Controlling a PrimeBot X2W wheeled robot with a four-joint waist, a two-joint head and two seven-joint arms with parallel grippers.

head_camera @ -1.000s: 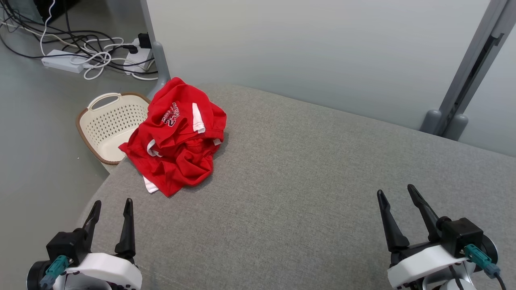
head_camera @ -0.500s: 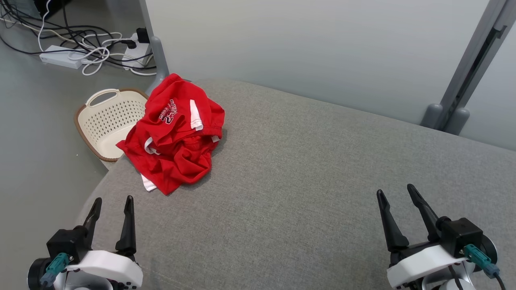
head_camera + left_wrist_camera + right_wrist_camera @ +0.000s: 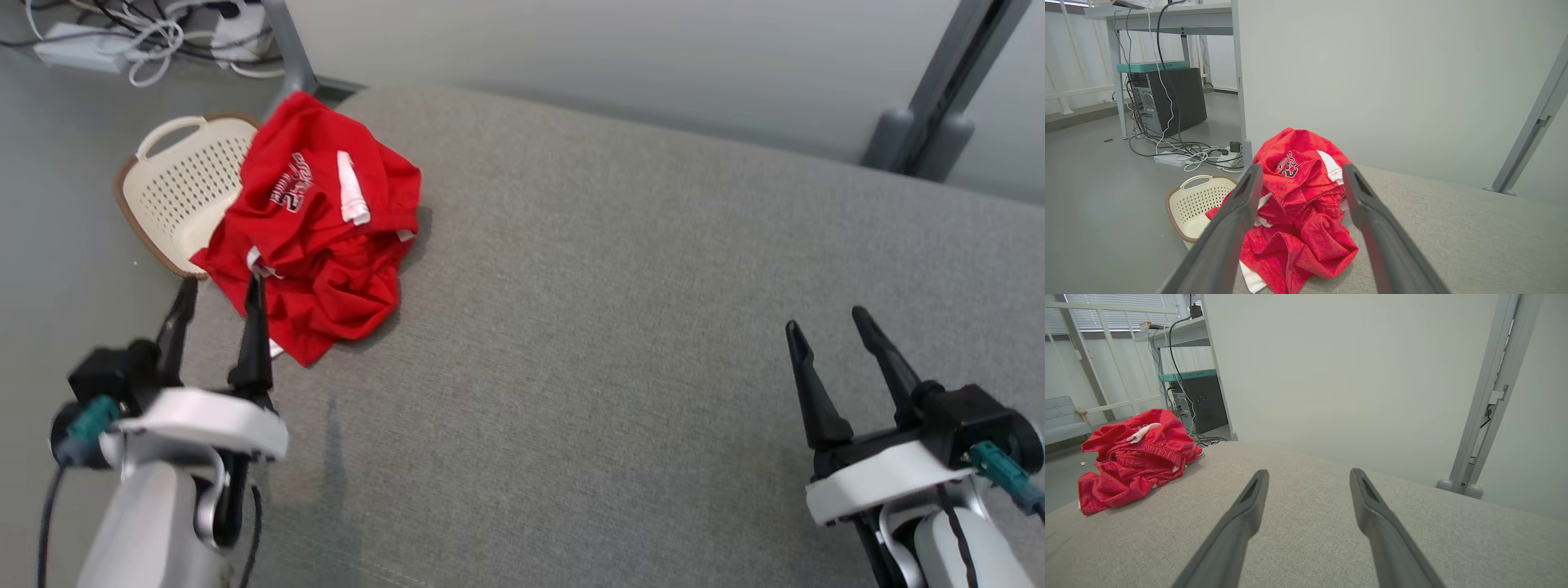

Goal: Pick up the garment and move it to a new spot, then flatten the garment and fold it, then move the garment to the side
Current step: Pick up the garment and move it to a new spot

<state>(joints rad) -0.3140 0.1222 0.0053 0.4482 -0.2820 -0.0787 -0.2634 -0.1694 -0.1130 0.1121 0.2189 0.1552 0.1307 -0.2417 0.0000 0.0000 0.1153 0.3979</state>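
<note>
**A:** And the left tool point(image 3: 222, 282) was spread wide, nothing between its fingers, aimed straight at the red shorts point(image 3: 318, 237)!

**B:** Those shorts sat crumpled just ahead of its tips and a touch to its right. From the left wrist view the heap sat framed right in the gap. That looked like a line-up for the first pick.

**A:** Contact?

**B:** I couldn't call it. In the head view the right-hand tip overlapped the cloth's near edge, but it read as hovering above, not touching.

**A:** And the right tool point(image 3: 825, 318)?

**B:** Wide open too, empty, parked over bare grey desk point(image 3: 620, 269). The shorts were well off to its left and farther ahead. My guess was it waited there because that open stretch suited the new spot.

**A:** Why were the shorts so close to the edge?

**B:** Bunched at the desk's far corner, one side spilling past the rim over the cream basket point(image 3: 181, 184), which stood down on the floor ahead and left of the left tool. A shallow pinch there risked dragging the cloth off the edge.
</note>
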